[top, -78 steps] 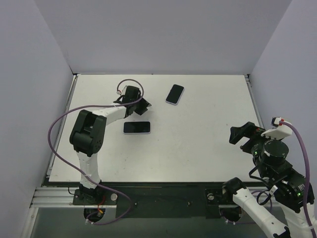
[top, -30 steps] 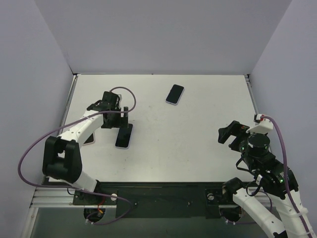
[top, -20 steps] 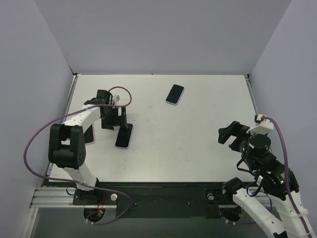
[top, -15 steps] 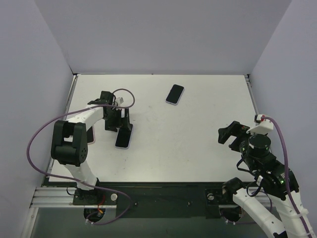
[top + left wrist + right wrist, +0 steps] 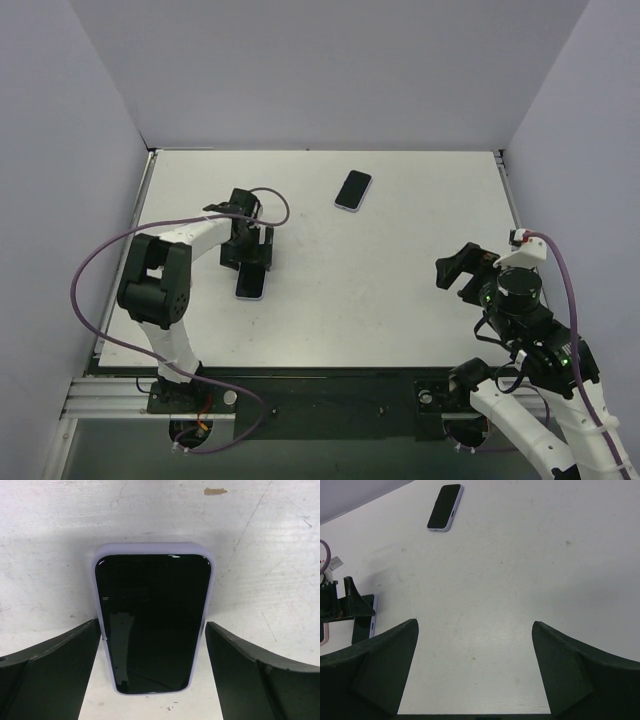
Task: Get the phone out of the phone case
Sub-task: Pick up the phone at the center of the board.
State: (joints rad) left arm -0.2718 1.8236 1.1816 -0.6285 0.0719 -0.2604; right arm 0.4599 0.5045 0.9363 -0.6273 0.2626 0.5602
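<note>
On the table [image 5: 400, 300], the left gripper [image 5: 152, 624] is held wide open astride the phone [image 5: 150, 595], which lies screen-up and fully seated in its lilac phone case [image 5: 150, 548]. The right gripper [image 5: 474, 625] is spread wide, empty, well apart; the whole extraction is judged yet to be done

Bright, even, diffuse light; soft faint shadows; dim reflections on the phone [image 5: 152, 622] screen; sharp focus.
</note>
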